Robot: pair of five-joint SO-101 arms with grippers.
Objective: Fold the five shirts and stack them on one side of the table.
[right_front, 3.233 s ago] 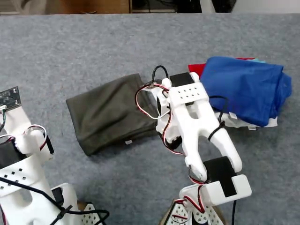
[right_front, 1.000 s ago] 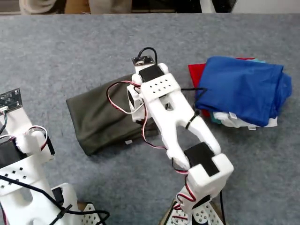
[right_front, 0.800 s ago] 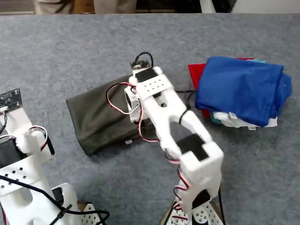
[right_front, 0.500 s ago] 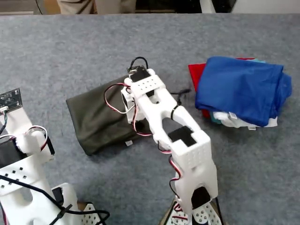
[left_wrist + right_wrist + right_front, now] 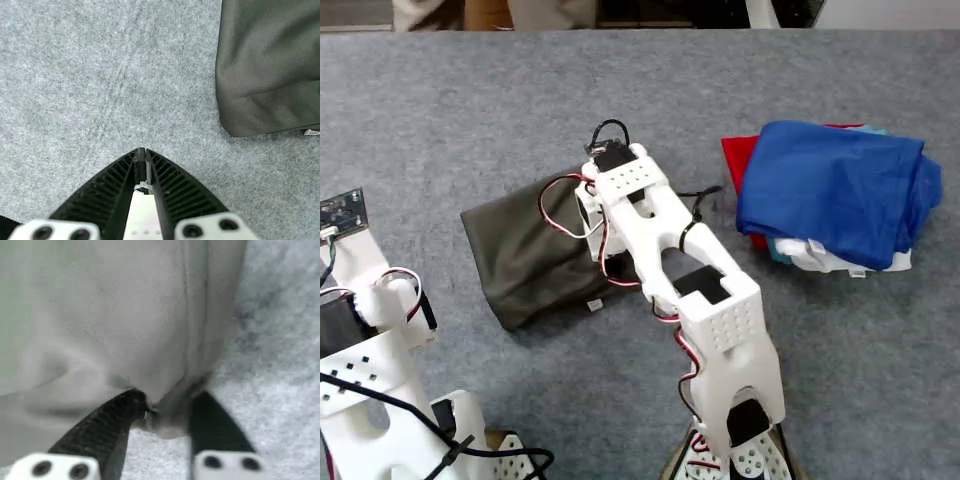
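Note:
A folded dark olive shirt [image 5: 520, 255] lies on the grey table [image 5: 470, 110], left of centre. My right arm stretches over its right part, and the right gripper [image 5: 592, 210] points down at the shirt's far right edge. In the right wrist view the right gripper [image 5: 167, 412] is closing on a bunched fold of that shirt [image 5: 100, 315]. At the right stands a stack of folded shirts with a blue shirt [image 5: 835, 185] on top. My left gripper [image 5: 141, 155] is shut and holds nothing, hanging over bare table near a corner of the dark shirt [image 5: 270, 65].
Under the blue shirt, a red shirt [image 5: 740, 150] and a white shirt [image 5: 820, 255] stick out of the stack. The left arm [image 5: 370, 350] sits at the table's front left corner. Bare grey table lies behind and in front of the dark shirt.
My right arm has swung left from the shirt's right edge over the dark shirt, and its wrist now sits farther left and back. The left arm and the stack have not moved.

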